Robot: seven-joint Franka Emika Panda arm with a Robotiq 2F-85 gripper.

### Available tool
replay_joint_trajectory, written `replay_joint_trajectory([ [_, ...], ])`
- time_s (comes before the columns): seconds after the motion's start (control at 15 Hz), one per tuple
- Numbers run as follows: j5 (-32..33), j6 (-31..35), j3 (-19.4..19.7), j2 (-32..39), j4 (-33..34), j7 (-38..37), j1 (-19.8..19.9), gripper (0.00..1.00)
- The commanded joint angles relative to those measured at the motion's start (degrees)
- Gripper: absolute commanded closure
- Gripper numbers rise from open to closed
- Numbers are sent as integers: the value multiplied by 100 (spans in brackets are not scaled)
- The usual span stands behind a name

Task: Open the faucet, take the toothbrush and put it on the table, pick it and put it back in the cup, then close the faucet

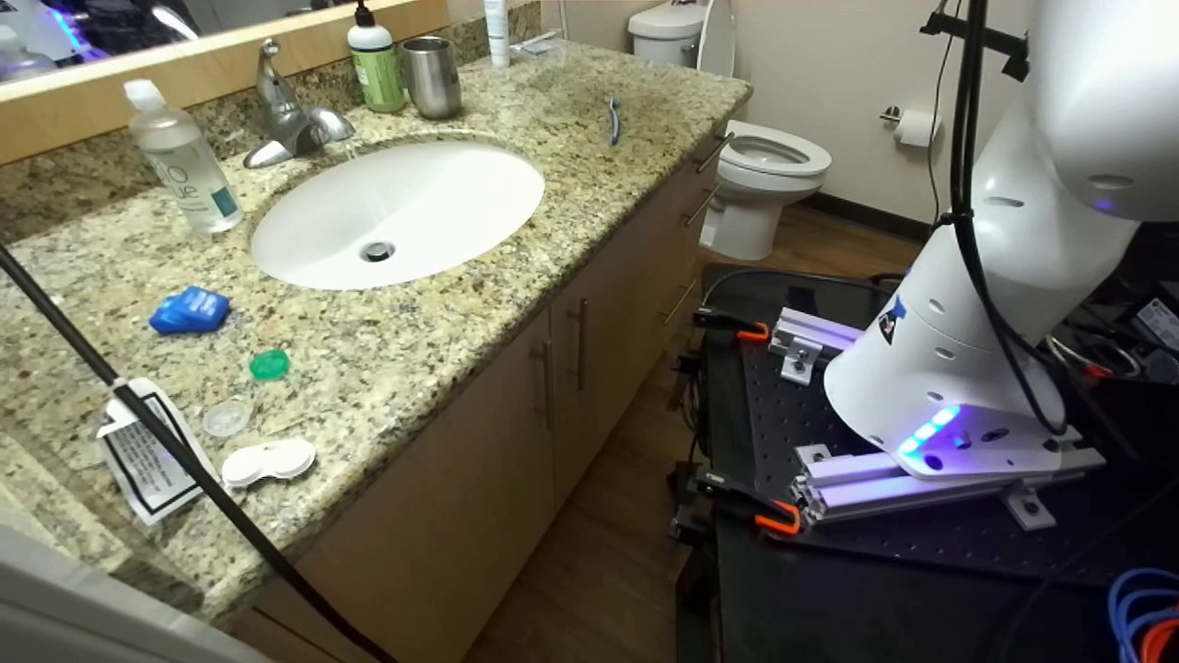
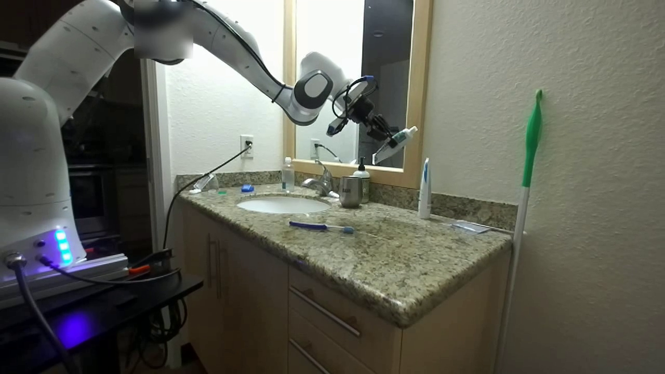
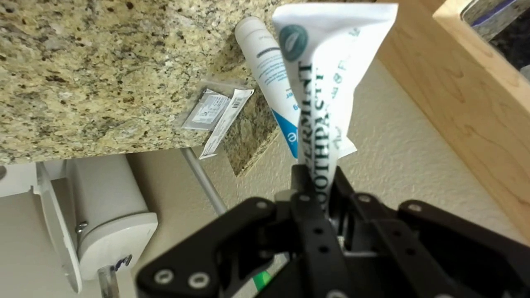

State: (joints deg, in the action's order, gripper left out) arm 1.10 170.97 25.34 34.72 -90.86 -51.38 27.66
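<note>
the toothbrush [image 2: 322, 226] lies on the surface [image 2: 395, 265], between the sink [image 1: 451, 198] and the end by the toilet [image 1: 751, 198], nearer the front edge than the back. its long axis runs askew to the front edge: the dark blue handle points toward that edge on the sink's side, the pale head toward the toilet end and a little inward.

the claw [image 3: 320, 179] is clamped on a toothpaste tube [image 3: 327, 62], tilted in mid-air higher than the surface, its cap [image 2: 413, 129] above its crimped end.

along the back edge, the metal cup [image 1: 431, 78] stands upright just beside a green soap pump bottle [image 1: 378, 74], between the faucet [image 1: 290, 115] and an upright white squeeze tube [image 1: 497, 35]. a flat packet [image 2: 470, 226] lies near the back corner at the toilet end. past the faucet stands a clear bottle [image 1: 189, 166]; toward the opposite end lie a blue plastic case [image 1: 191, 310], a green cap [image 1: 269, 365], a contact lens case [image 1: 269, 460] and a printed pouch [image 1: 143, 470], crossed in an exterior view by a black cable [image 1: 55, 314].

the surface is speckled granite over light wood cabinets [image 2: 254, 280], below a wood-framed mirror [image 2: 387, 47].
</note>
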Motion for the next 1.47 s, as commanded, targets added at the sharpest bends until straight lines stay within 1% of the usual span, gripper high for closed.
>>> replay_joint_trajectory([
  [0.0, -381, -14, 158, 93, 52, 282, -145, 96],
  [0.07, -419, 639, 42, -20, -318, 419, -173, 96],
  [0.13, -136, 1227, -203, -190, -650, 391, -53, 96],
  [0.2, -117, 1655, -373, -370, -958, 559, -48, 96],
  [0.27, -563, 2116, -442, -428, -1175, 1031, -140, 96],
  [0.33, -604, 2620, -775, -586, -1516, 1297, -23, 96],
  [0.4, -17, 3141, -1072, -707, -1818, 983, 169, 96],
  [0.47, 191, 3639, -1277, -736, -2063, 989, 246, 96],
  [0.53, 561, 2982, -1463, -650, -1238, 845, 373, 96],
  [0.6, 838, 3036, -1703, -713, -1378, 850, 504, 96],
  [0.67, 1027, 2913, -1930, -761, -1283, 863, 631, 96],
  [0.73, 668, 2853, -1503, -543, -1304, 794, 271, 86],
  [0.8, 803, 2820, -1687, -635, -1263, 796, 366, 86],
  [0.87, 849, 2809, -1774, -707, -1256, 805, 412, 86],
  [0.93, 869, 2804, -1800, -737, -1256, 808, 434, 96],
  [1.07, 631, 2760, -1567, -422, -887, 861, 256, 96],
  [1.13, 595, 2741, -1552, -291, -775, 840, 262, 96],
  [1.27, 605, 2710, -1701, -60, -540, 755, 399, 96],
  [1.4, 525, 2706, -1551, 135, -442, 792, 309, 96],
])
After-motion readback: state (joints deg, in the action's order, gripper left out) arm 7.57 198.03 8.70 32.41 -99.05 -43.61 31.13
